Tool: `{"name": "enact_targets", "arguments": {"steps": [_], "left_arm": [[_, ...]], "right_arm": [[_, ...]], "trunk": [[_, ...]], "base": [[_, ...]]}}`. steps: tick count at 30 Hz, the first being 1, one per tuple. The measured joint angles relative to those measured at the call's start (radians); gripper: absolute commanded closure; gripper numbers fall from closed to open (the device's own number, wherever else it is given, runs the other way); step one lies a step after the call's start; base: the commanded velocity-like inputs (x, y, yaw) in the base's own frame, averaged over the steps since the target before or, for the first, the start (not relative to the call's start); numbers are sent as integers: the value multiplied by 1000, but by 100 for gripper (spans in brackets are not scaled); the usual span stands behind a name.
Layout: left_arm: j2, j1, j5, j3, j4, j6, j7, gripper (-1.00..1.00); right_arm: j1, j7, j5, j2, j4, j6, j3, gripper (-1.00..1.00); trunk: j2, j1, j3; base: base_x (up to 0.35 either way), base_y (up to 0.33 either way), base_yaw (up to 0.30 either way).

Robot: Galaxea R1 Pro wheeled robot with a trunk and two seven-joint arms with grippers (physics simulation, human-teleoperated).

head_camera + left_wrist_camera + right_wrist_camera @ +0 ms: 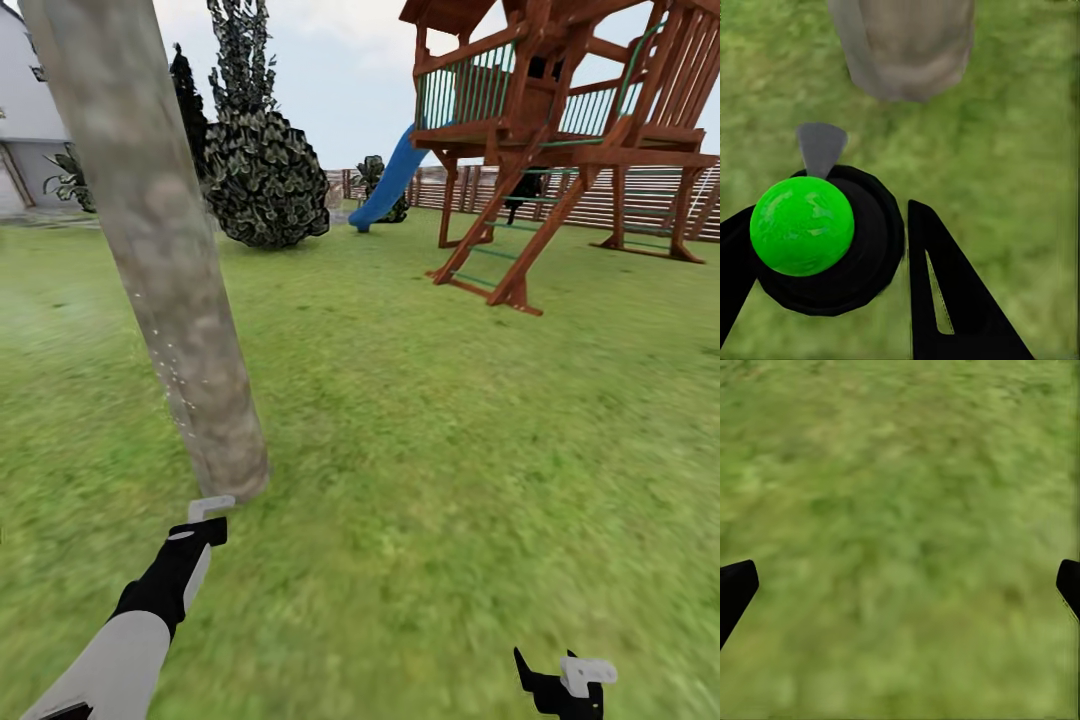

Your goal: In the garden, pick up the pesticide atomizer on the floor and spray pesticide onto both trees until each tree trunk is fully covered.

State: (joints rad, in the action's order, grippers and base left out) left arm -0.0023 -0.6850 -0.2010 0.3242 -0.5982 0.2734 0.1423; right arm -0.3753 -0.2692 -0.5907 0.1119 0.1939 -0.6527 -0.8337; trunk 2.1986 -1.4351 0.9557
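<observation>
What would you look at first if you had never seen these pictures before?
Probably the fat grey-brown tree trunk leaning across the left of the head view, with tiny white specks along its side. Right below it, the left gripper holds a black thing with a bright green ball on top, pointing at the trunk's foot. Far off on the right stands a big wooden play tower with a blue slide.

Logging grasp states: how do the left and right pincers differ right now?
The left pincer is shut on the pesticide atomizer; the right pincer is open and holds nothing. The left one points at the tree trunk, close to its base; the right one faces bare lawn. Both have black fingers.
</observation>
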Motion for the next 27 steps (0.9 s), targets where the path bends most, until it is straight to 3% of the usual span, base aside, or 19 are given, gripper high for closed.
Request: {"name": "enact_targets", "arguments": {"steps": [19, 27], "left_arm": [[0, 0, 0, 0, 0, 0, 0, 100], [0, 0, 0, 0, -1, 0, 2, 100]], "right_arm": [[0, 0, 0, 0, 0, 0, 0, -100], [0, 0, 0, 0, 0, 0, 0, -100]], "trunk": [[0, 0, 0], [0, 0, 0]], "base": [[114, -266, 272], [126, -266, 29]]}}
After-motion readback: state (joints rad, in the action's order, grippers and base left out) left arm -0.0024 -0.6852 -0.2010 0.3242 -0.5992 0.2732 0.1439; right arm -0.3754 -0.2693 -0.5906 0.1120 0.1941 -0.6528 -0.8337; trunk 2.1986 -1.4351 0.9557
